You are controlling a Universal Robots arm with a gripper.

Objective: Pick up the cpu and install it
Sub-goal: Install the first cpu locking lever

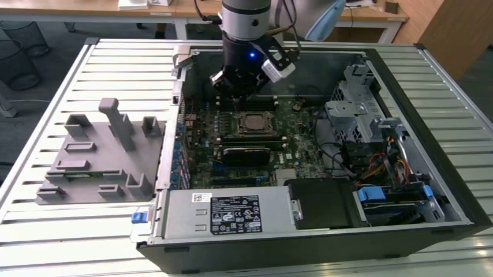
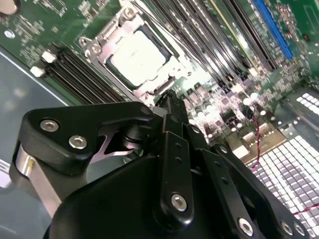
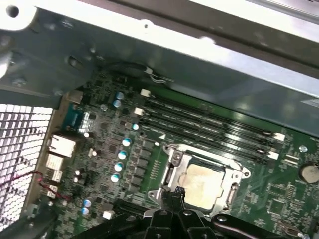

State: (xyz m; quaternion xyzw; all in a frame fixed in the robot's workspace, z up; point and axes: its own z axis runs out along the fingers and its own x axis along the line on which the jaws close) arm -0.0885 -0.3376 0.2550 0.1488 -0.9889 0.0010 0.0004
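Nearby, tool [image 2: 169, 102] pinched empty above socketed cpu [image 2: 137, 58], memory slots [image 3: 209, 124] alongside.

The work surface is a table [image 1: 62, 231] of pale metal slats that run from the exterior view's left to its right. Behind it stands a long wooden desk [image 1: 92, 10] with white legs. At the far left, two black wire baskets [image 1: 17, 52] stand on a grey floor [image 1: 46, 101]. A wooden panel [image 1: 454, 29] rises in the far right corner. The light is even and soft.
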